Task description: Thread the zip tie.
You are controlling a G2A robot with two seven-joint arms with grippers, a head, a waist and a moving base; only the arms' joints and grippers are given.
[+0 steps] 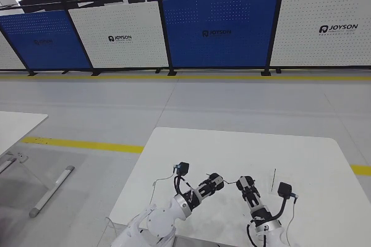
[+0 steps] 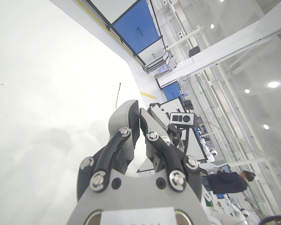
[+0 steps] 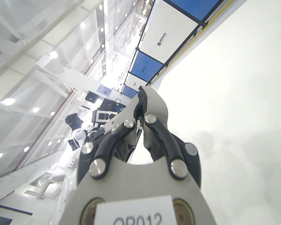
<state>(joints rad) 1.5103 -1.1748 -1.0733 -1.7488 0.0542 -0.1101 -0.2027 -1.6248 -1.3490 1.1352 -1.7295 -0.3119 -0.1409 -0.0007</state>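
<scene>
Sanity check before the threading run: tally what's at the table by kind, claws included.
zip tie: 2, black, one lying on the table, one between the claws
claw: 2, left claw and right claw, both shut
Total: 4

The left gripper [image 2: 138, 115] and right gripper [image 3: 140, 92] share grey fingers [image 2: 121, 115], black links, silver screws, ridged black pads [image 2: 134, 129] and white labels.

White counter [image 1: 235, 148], black zip ties [image 1: 274, 179], grey left claw [image 2: 138, 115] and right claw [image 3: 140, 94] with black pads [image 2: 133, 124], blue and white dotted panels [image 1: 219, 31], yellow floor stripe [image 1: 80, 145].
</scene>
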